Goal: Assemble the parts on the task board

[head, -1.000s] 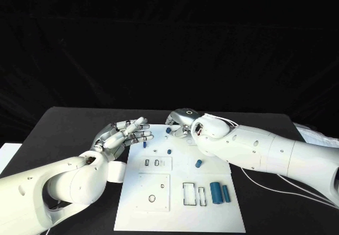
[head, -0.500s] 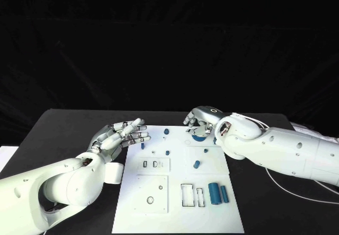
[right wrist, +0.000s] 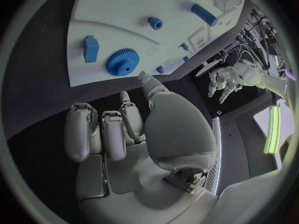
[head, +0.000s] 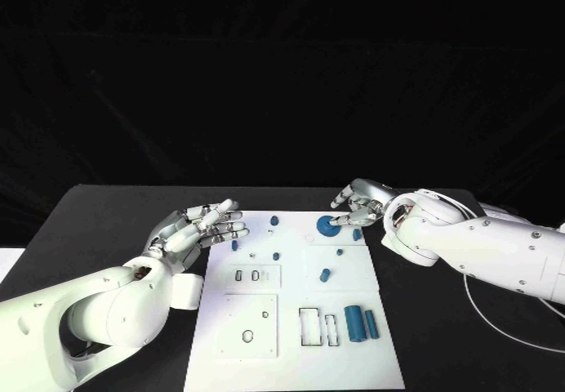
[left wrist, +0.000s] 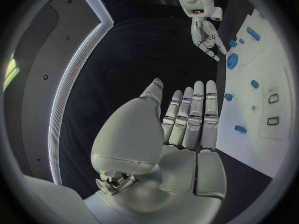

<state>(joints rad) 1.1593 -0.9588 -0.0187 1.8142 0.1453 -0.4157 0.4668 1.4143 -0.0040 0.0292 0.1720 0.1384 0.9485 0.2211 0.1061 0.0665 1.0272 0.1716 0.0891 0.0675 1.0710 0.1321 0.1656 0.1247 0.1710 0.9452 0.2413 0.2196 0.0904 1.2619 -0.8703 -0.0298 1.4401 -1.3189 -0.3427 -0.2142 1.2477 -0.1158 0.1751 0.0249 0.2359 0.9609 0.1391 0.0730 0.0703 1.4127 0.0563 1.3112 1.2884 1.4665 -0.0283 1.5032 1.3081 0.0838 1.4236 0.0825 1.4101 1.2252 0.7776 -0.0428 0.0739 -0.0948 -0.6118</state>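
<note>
The white task board (head: 295,327) lies in the middle of the table. A blue gear (head: 327,226) lies flat near its far right corner, and it also shows in the right wrist view (right wrist: 122,62) and the left wrist view (left wrist: 232,60). My right hand (head: 360,206) hovers just right of the gear with its fingers apart and nothing in them. My left hand (head: 197,228) floats open at the board's left edge, fingers stretched over it and holding nothing. Two blue cylinders (head: 362,322) lie at the near right. Small blue parts such as a peg (head: 273,220) dot the far half.
Beside the gear lies a blue block (right wrist: 91,49), with a small blue bush (right wrist: 155,23) and a long blue pin (right wrist: 204,14) further in. Empty slots (head: 320,325) sit mid-board. A white cable (head: 495,322) trails on the table at right.
My right hand has moved to the right along the board's far edge and off the gear, which now lies uncovered. The left hand has stayed where it was.
</note>
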